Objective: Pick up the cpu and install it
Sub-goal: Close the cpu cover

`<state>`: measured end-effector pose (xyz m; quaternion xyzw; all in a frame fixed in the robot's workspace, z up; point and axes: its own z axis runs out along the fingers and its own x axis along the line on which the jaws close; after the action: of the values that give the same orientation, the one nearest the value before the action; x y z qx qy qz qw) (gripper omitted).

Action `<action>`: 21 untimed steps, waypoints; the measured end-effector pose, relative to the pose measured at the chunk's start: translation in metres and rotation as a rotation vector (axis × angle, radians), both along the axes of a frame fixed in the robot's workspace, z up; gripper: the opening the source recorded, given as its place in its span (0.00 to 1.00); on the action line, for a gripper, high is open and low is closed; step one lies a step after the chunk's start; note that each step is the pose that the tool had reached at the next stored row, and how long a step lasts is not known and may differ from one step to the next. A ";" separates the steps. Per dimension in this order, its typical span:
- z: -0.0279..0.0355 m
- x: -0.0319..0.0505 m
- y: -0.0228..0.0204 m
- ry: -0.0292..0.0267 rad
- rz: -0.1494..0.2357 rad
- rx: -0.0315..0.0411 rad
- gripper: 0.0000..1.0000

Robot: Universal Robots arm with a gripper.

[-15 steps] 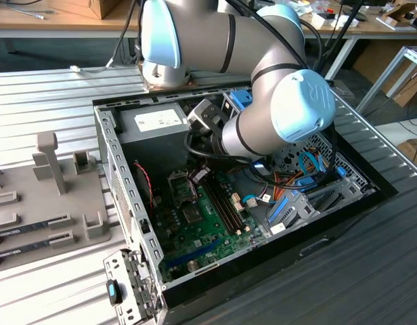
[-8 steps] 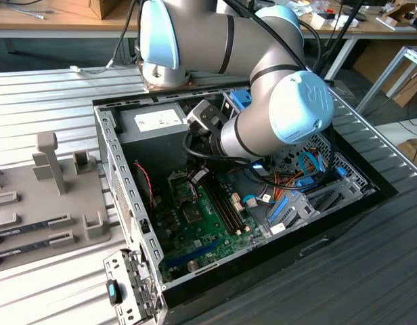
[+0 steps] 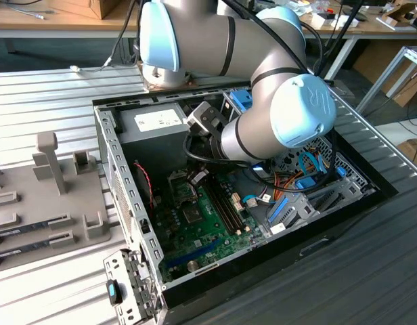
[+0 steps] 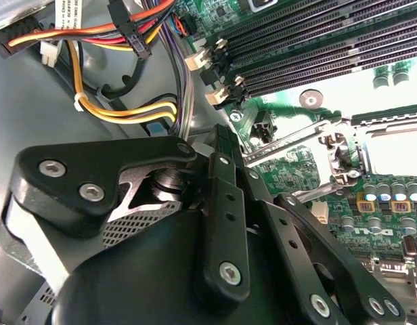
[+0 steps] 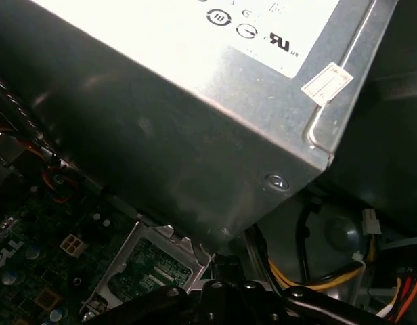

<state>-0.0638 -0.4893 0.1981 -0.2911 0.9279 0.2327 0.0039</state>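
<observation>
My gripper reaches down into the open computer case and hangs just over the processor socket on the green motherboard. In the second wrist view the black gripper linkage sits beside the socket, whose metal retention frame is swung up. The first wrist view has the socket frame just past the linkage. The cpu is hidden from me.
The grey power-supply box stands close behind the socket. Memory slots run alongside it. Coloured cables lie near the arm. A grey fixture sits at the exterior view's left.
</observation>
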 end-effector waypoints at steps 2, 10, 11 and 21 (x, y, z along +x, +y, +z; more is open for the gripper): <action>0.0000 0.0000 -0.0009 0.0000 0.000 0.0008 0.11; 0.0003 0.0000 -0.0033 0.0000 0.000 0.0012 0.11; 0.0003 0.0000 -0.0037 0.0000 0.000 0.0012 0.11; 0.0019 0.0000 -0.0055 -0.0001 0.000 0.0013 0.11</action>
<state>-0.0638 -0.4948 0.1999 -0.2911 0.9278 0.2333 0.0042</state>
